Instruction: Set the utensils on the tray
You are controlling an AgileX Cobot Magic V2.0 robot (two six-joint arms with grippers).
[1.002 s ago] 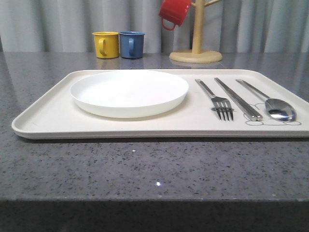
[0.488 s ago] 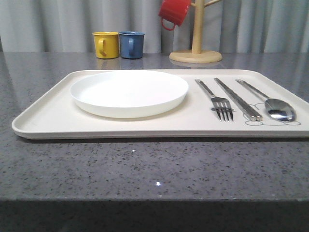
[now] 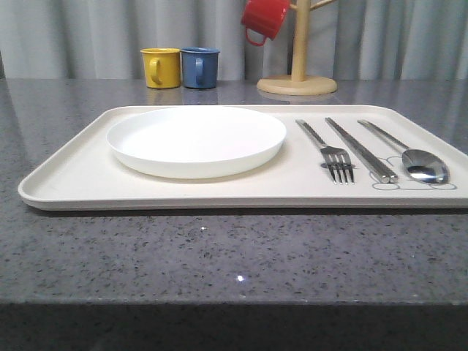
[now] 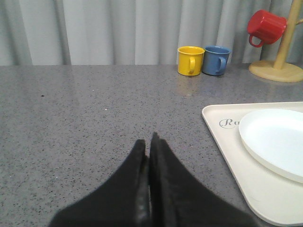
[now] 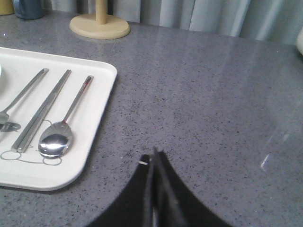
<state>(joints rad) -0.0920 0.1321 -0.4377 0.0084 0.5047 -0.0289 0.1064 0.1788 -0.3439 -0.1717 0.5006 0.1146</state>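
Observation:
The cream tray (image 3: 80, 172) lies on the grey counter. On its right part lie the utensils side by side: a fork (image 3: 329, 151), a pair of chopsticks (image 3: 360, 149) and a spoon (image 3: 413, 157). The right wrist view has the same chopsticks (image 5: 41, 110) and spoon (image 5: 59, 137) on the tray (image 5: 97, 104), with my right gripper (image 5: 152, 158) shut and empty over bare counter beside the tray's right edge. My left gripper (image 4: 147, 144) is shut and empty over the counter, left of the tray (image 4: 222, 137).
A round white plate (image 3: 196, 139) sits on the tray's left half. Behind the tray stand a yellow mug (image 3: 161, 67), a blue mug (image 3: 199, 67) and a wooden mug tree (image 3: 297, 73) holding a red mug (image 3: 265, 18). A curtain closes the back.

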